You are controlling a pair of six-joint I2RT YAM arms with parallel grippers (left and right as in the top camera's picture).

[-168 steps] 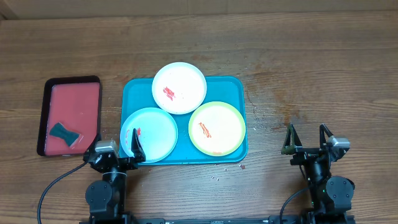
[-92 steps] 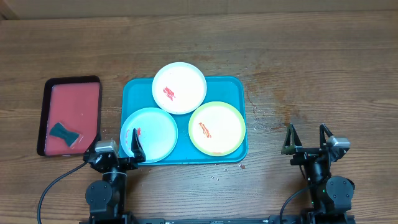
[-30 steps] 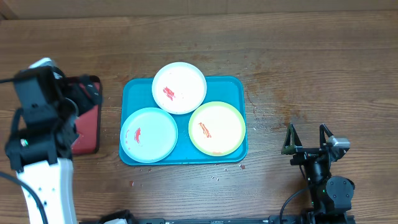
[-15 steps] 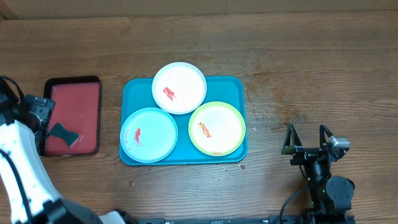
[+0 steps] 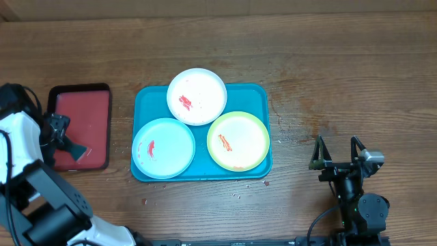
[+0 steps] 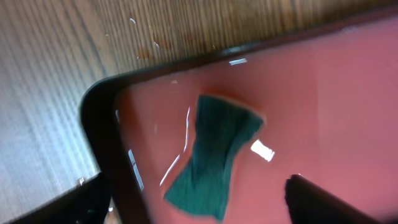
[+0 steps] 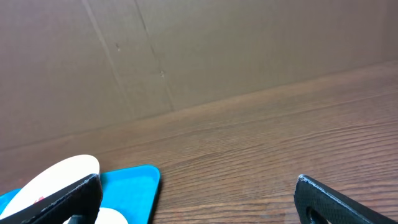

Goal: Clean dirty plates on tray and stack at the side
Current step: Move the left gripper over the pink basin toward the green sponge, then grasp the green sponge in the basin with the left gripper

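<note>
Wooden table (image 5: 341, 68): left gripper (image 6: 198, 182), jaws wide, straddles sponge (image 6: 217, 149); apparently wet red tray (image 6: 323, 93) may let it slip. Right gripper (image 5: 336, 141) wide.

The tray (image 5: 258, 93) sits mid-table (image 5: 341, 68) with three plates on it. The far plate (image 5: 196, 96) lies at the back, its edge hanging over the tray's far rim. The near-left plate (image 5: 164, 148) and near-right plate (image 5: 238, 141) lie side by side in front of it, all three close together. Well to the left, apart from the tray, is the side tray (image 5: 89, 113), with a sponge (image 5: 71, 146) in its near-left part. The left gripper (image 5: 58, 133) hangs over that sponge. The right gripper (image 5: 335, 141) is at the near right, well clear of the tray.
</note>
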